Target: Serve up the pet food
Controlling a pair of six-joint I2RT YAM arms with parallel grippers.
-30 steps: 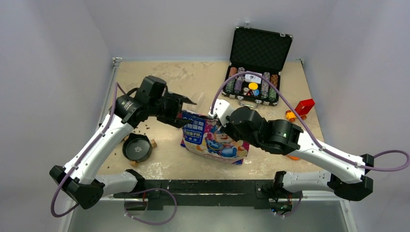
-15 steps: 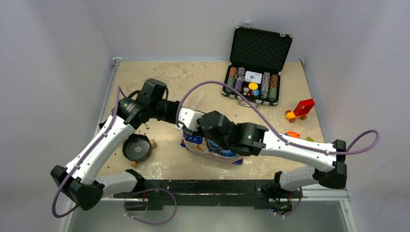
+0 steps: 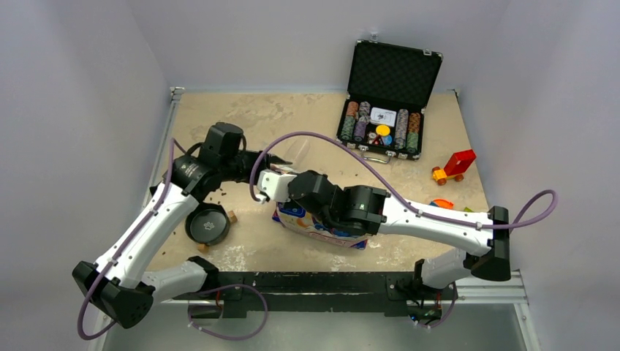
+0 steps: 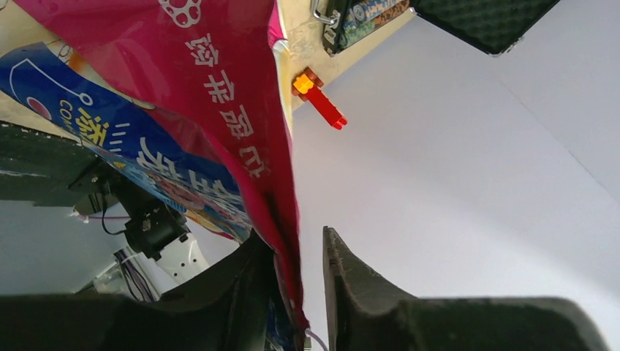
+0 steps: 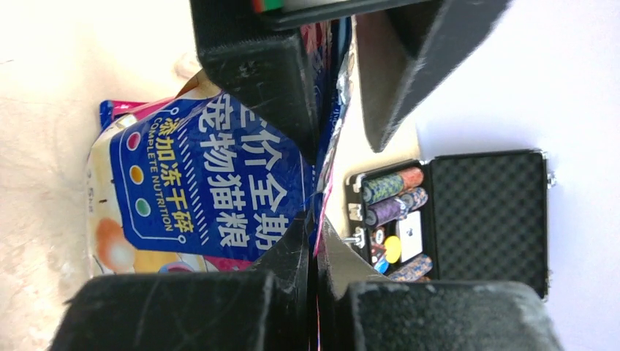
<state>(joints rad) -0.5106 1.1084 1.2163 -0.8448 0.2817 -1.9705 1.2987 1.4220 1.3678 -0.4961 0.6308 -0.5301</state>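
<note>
The pet food bag [image 3: 298, 214], blue and pink with printed characters, lies on the table under my right arm. My right gripper [image 3: 280, 174] is at its top left edge. In the right wrist view my right gripper [image 5: 314, 219] is shut on the thin edge of the bag [image 5: 197, 168]. My left gripper [image 3: 274, 156] is at the same edge from the left. In the left wrist view my left gripper [image 4: 296, 241] is open, with the bag's pink edge [image 4: 205, 88] against one finger. A black bowl [image 3: 208, 223] sits left of the bag. A few dark kibble pellets [image 3: 219, 191] lie scattered near it.
An open black case of poker chips [image 3: 384, 128] stands at the back right, also in the right wrist view [image 5: 453, 212]. A red toy [image 3: 457, 164] and an orange piece [image 3: 441, 203] lie to the right. Small wooden blocks [image 3: 232, 216] sit beside the bowl.
My right arm has swung left across the bag, and its gripper now sits at the bag's top left edge. My left gripper has hardly moved.
</note>
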